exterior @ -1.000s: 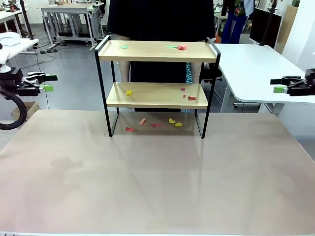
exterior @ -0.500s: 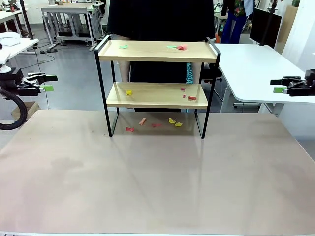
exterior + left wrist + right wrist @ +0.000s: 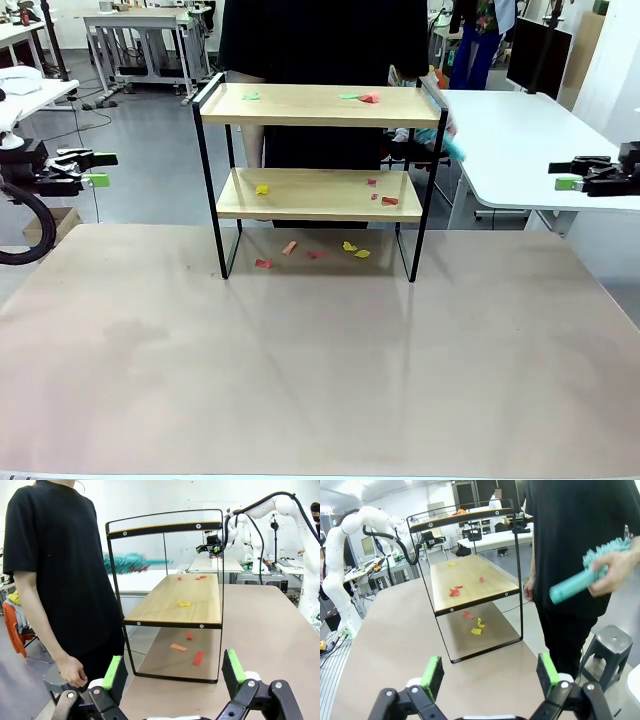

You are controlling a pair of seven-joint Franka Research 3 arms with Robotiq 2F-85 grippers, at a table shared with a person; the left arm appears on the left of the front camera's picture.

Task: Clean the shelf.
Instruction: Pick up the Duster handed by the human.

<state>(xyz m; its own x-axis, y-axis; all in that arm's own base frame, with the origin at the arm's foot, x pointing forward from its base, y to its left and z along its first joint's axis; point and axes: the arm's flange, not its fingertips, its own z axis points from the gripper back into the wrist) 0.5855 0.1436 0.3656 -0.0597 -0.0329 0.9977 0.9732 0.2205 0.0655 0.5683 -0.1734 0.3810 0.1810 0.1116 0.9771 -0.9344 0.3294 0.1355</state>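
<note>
At twelve o'clock on the desk [image 3: 320,380] stands the shelf [image 3: 318,104], with coloured paper scraps [image 3: 388,200] on both boards and on the desk beneath it. Well off at the shelf's nine o'clock the left pincer [image 3: 97,168] hangs released and empty. At three o'clock the right pincer [image 3: 566,171] does likewise. A person's hand [image 3: 616,571] holds a teal brush [image 3: 577,580] by the shelf's two o'clock corner.

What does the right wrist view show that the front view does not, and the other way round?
The right wrist view adds the person's hand plainly gripping a teal brush by its handle. The front view adds the upper face of the top board of the shelf, with green scraps on it. Both share the shelf, red and yellow scraps on its lower board and on the table beneath, and the open left gripper and right gripper.
</note>
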